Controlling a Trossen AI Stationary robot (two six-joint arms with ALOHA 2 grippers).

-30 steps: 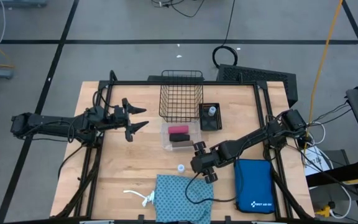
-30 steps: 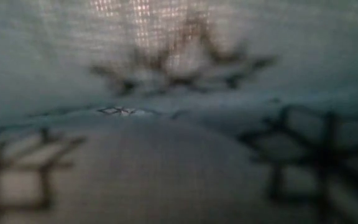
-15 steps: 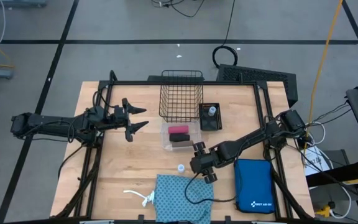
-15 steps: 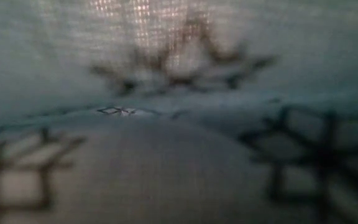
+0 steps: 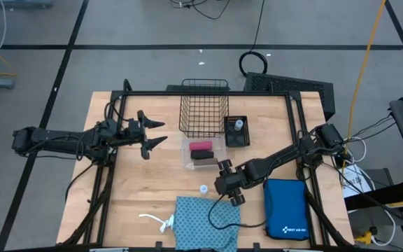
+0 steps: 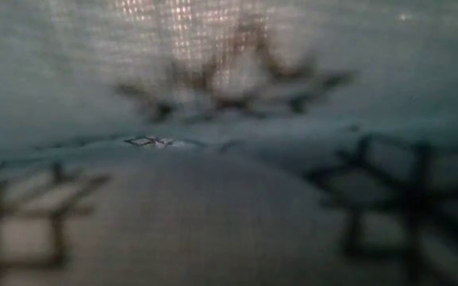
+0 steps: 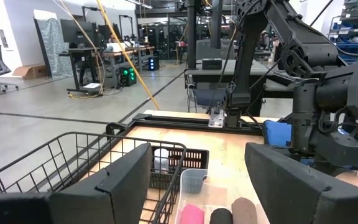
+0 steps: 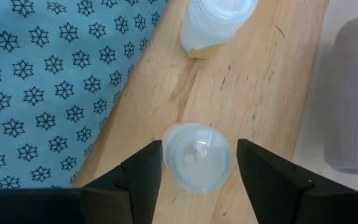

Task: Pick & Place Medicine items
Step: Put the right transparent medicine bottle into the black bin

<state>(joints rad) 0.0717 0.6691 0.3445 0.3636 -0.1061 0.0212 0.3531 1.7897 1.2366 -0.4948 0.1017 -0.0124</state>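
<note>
So the right gripper (image 5: 231,187) was sitting low over the table (image 5: 152,182), a bit toward 5 o'clock from the middle. Its wrist view showed the two fingers (image 8: 140,174) partly open on either side of a small white-capped vial (image 8: 196,157). The vial stood between them, but I couldn't tell if they were actually touching it, so not calling it a grip. A second vial (image 5: 203,189) stood just beside it, right next to the edge of the teal patterned cloth (image 5: 205,222), which lay at the 6 o'clock edge with its white string (image 5: 158,221) trailing out toward 9.

The pink roll, a black roll and the brown roll (image 5: 203,155) lay side by side in a clear tray (image 5: 187,158) near the centre. A third vial (image 5: 238,125) was in a small black bin (image 5: 236,138), next to the wire basket (image 5: 203,106) up at 12. The blue zip case (image 5: 286,210) lay at about 4 o'clock.

The left gripper (image 5: 151,134) was parked over at 10 o'clock, jaws spread wide, nothing in them.

The low view was just cloth (image 6: 229,143) pressed up against the lens.
</note>
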